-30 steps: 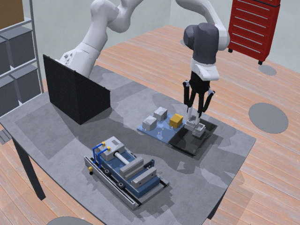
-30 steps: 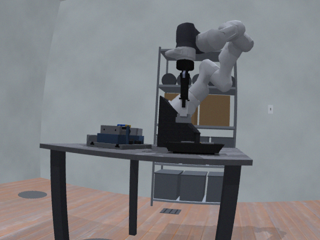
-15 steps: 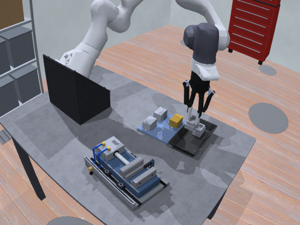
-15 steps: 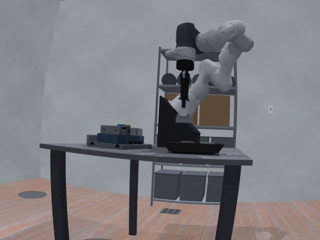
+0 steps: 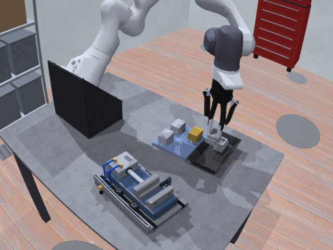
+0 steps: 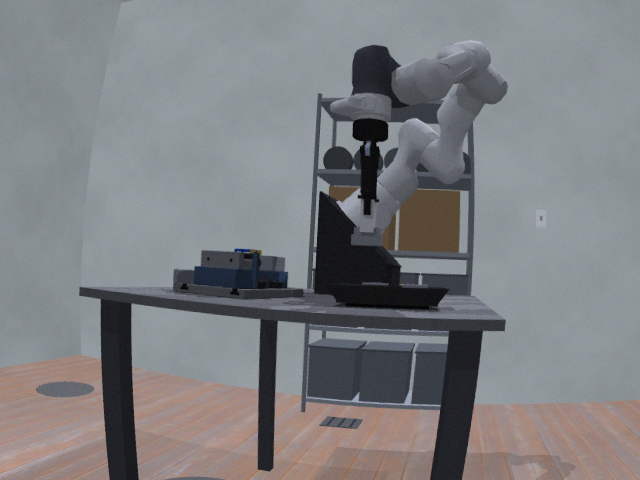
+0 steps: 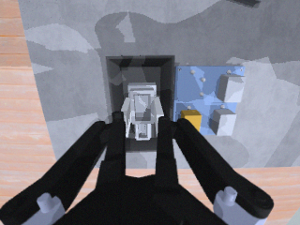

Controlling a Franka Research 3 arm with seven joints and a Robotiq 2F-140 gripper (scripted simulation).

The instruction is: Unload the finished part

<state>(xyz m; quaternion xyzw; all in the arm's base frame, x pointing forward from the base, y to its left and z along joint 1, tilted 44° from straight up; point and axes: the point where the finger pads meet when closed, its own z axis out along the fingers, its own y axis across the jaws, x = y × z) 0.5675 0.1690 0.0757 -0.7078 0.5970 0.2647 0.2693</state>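
Observation:
My gripper point(image 5: 215, 122) point(image 6: 367, 209) point(image 7: 142, 105) is shut on the finished part point(image 5: 213, 133) point(image 6: 365, 235) point(image 7: 142, 110), a light grey block with a pocket. The part is held level in the fingers, pocket up, a little above the black outfeed tray point(image 5: 204, 158) point(image 6: 387, 295) point(image 7: 112, 75) near its far left side. The vise point(image 5: 145, 188) point(image 6: 232, 271) stands at the table's front with nothing between its jaws. A second grey part point(image 5: 222, 142) lies in the tray right next to the held one.
A blue fixture plate point(image 5: 177, 146) point(image 7: 187, 89) beside the tray carries two grey blocks point(image 5: 178, 125) point(image 5: 165, 136) and a yellow block point(image 5: 195, 133) point(image 7: 191, 119). A tall black panel point(image 5: 83, 107) point(image 6: 336, 248) stands at the back left. A red tool chest point(image 5: 282, 26) stands beyond the table.

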